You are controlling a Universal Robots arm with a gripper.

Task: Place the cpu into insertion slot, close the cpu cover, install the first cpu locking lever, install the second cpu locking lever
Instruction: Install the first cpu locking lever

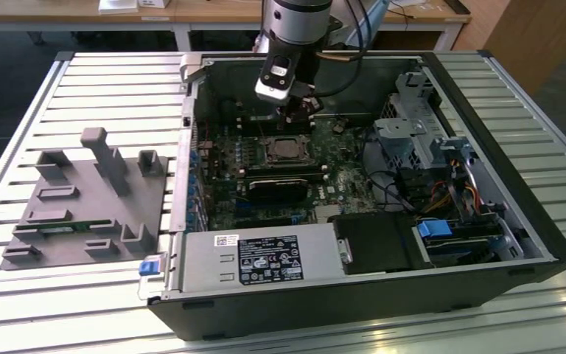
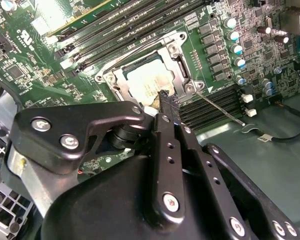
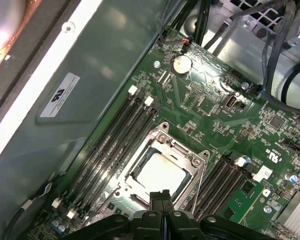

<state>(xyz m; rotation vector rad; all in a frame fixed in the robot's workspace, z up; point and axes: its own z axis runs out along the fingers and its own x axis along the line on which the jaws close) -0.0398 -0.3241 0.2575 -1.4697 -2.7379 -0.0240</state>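
The cpu lies in the insertion slot on the green motherboard, its dull silver top showing. The cpu cover lies flat around it as a silver frame. A thin metal locking lever sticks out slantwise from one socket corner across the black memory slots, and a second rod runs along the socket's side. My gripper hangs just above the socket's edge. Its black fingertips are pressed together with nothing between them, and they point at the cover's rim.
The open computer case walls in the board. A black heatsink-like block sits beside the socket, the power supply in front, and a drive cage with cables at the exterior view's right. A grey fixture stands at the exterior view's left.
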